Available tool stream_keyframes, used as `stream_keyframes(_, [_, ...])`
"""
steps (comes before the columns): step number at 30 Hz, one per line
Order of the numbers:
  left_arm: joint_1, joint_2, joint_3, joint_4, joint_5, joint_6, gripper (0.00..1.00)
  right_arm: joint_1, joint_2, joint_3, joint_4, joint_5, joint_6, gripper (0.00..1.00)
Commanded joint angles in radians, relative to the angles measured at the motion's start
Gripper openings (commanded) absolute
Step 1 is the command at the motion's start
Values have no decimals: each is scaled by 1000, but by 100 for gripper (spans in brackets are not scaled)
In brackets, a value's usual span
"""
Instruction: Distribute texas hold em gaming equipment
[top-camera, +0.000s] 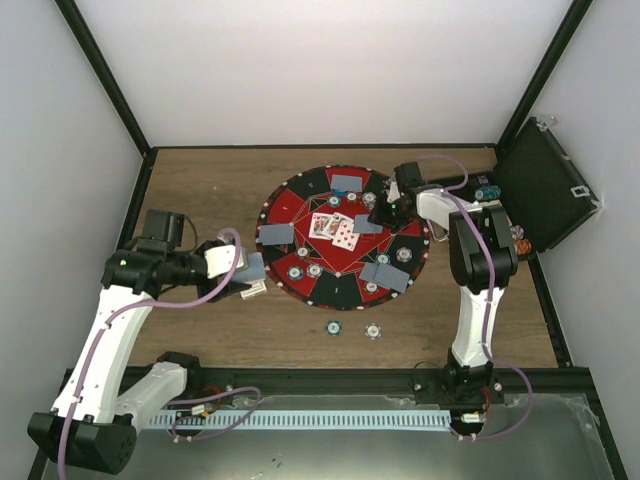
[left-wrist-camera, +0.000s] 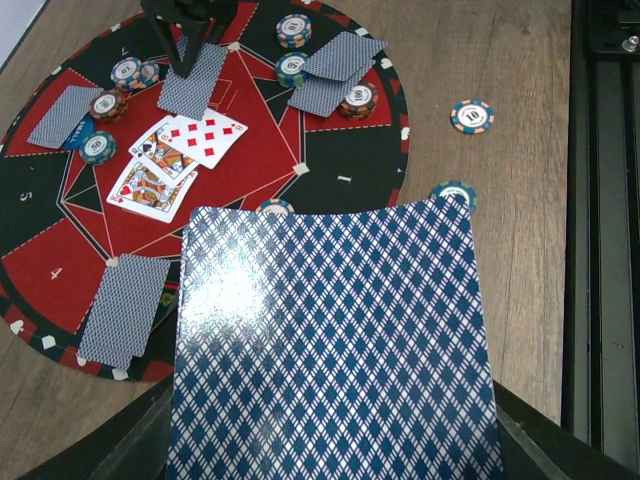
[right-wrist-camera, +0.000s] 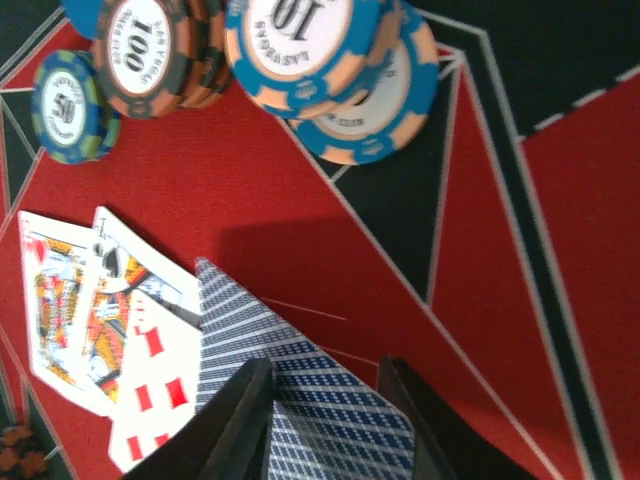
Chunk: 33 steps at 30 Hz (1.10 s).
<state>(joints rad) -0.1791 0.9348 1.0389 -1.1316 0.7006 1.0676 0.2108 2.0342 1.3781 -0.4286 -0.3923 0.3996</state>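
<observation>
Card dealing at the mat.
Above: left gripper clamped on a held card beside the mat. Left wrist: its blue back fills the foreground. Right wrist: right gripper apart, straddling a face-down card on red.

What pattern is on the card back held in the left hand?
A blue-and-white diamond lattice covers the card; it shows best in the left wrist view.

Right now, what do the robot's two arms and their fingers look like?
The left arm and right arm both have white links joined by chunky black joint housings, and a thin lilac cable runs along each. The left fingers and right fingers are plain dark black, with no markings visible.
</observation>
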Motion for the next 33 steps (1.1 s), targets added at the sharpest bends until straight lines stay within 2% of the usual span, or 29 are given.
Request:
stream_keyframes(1, [1, -11, 24, -6, 25, 17, 13, -9, -31, 51, -70, 120, -26, 37])
stream_keyframes(3, [1, -12, 24, -8, 28, 16, 13, -8, -45, 63, -92, 160, -32, 46])
stream_keyframes(10, [1, -20, 20, -9, 33, 13, 13, -4, -138, 85, -158, 261, -32, 62])
stream_keyframes(15, [1, -20, 21, -2, 38, 7, 13, 59, -284, 70, -164, 165, 47, 73])
stream_keyframes(19, [1, -18, 16, 7, 43, -2, 13, 207, -431, -7, -84, 13, 179, 90])
stream_keyframes(23, [1, -15, 13, 13, 54, -8, 13, 384, -546, -107, 83, -114, 333, 95])
stream_keyframes(27, [1, -14, 9, 20, 56, -10, 14, 542, -568, -172, 228, -186, 450, 96])
stream_keyframes(33, [1, -16, -2, 27, 54, -11, 14, 666, -524, -174, 345, -234, 503, 94])
